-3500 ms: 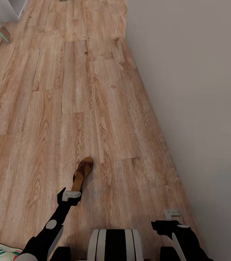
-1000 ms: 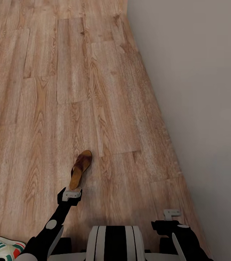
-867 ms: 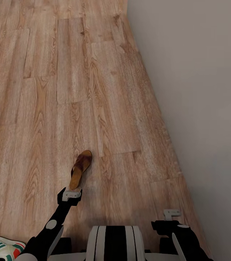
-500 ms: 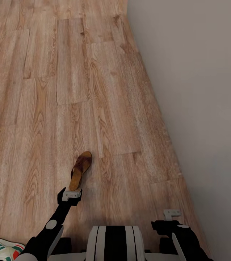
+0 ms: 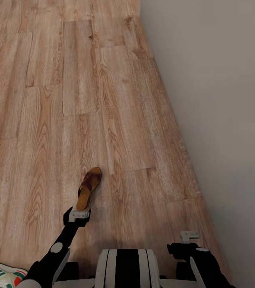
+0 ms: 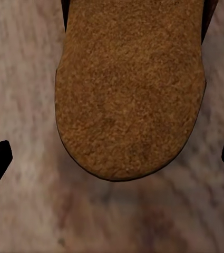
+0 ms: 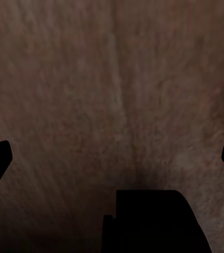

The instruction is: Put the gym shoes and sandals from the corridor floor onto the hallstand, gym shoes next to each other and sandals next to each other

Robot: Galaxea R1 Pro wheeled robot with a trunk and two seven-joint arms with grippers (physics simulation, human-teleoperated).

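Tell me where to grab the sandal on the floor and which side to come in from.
Probably grip the sandal across its narrow tan heel end, coming straight down from above. It lies flat on the floor, heel toward the left end effector, whose open fingers already straddle that width. The strapped toe half looks bulkier and less even.

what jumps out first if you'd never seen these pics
A lone brown sandal lies on the wood floor, just ahead of the left hand; in the left wrist view its tan heel sits between the spread fingertips. A white sneaker with green stripes peeks in at the head view's bottom left corner, and a plain grey wall runs along the right.
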